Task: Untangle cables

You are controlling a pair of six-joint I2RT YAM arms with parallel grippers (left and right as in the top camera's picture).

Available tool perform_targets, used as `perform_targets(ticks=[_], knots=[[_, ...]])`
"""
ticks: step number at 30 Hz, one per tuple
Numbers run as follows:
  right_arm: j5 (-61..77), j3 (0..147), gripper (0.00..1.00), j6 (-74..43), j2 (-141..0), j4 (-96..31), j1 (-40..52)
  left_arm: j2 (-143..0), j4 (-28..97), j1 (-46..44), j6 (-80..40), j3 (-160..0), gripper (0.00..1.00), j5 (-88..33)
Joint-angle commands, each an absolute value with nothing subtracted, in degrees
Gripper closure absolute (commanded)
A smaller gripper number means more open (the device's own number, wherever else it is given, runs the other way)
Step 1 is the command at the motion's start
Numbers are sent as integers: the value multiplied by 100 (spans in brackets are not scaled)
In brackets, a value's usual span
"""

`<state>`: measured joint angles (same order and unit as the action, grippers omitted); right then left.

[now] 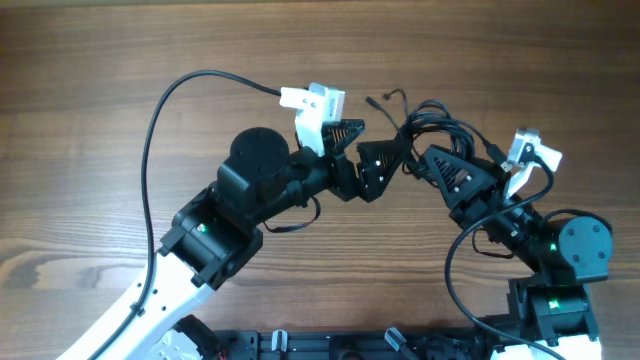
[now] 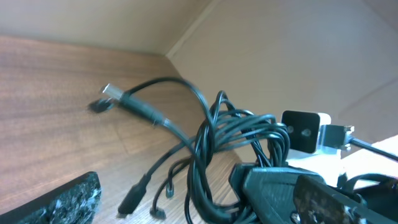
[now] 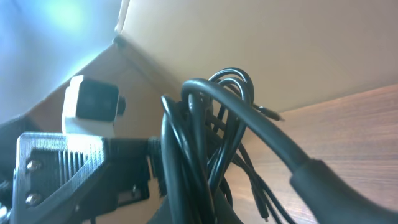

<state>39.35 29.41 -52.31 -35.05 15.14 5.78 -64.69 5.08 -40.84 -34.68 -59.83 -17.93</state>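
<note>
Black cables (image 1: 440,122) sit clamped in the right fingers (image 1: 432,160), left fingers (image 2: 62,198) parted just beside them.

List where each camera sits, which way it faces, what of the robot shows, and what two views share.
Overhead: above the table, looking straight down; left arm and right arm flank the cables.
Left wrist: on the left arm, facing along the table at the cables; one own finger lower left, the right arm's white camera opposite.
Right wrist: on the right arm, facing the cables close up; the left arm's white camera behind them.
Shared: both wrist views show the cables and the opposite camera.
</note>
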Motion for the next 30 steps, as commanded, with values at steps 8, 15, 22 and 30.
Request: perform_targets(ticks=[8,15,22,30], knots=[[3387,3048,96,-6460,-3505,1940,550,-6482,576,-4119,-5642,-6001,8,-2211],[3433,3048,96,-6466,-3505,2001,550,-6831,62,-4442,-5647,-6001,22,-2377],[3732,3048,96,-6726,-3505,2206,552,-7013,-141,-4442,-5771,-6001,28,-2351],[3913,3048,96,-7002,-3505,2510,552,-7019,-331,-4442,-5771,-6001,65,-2239]])
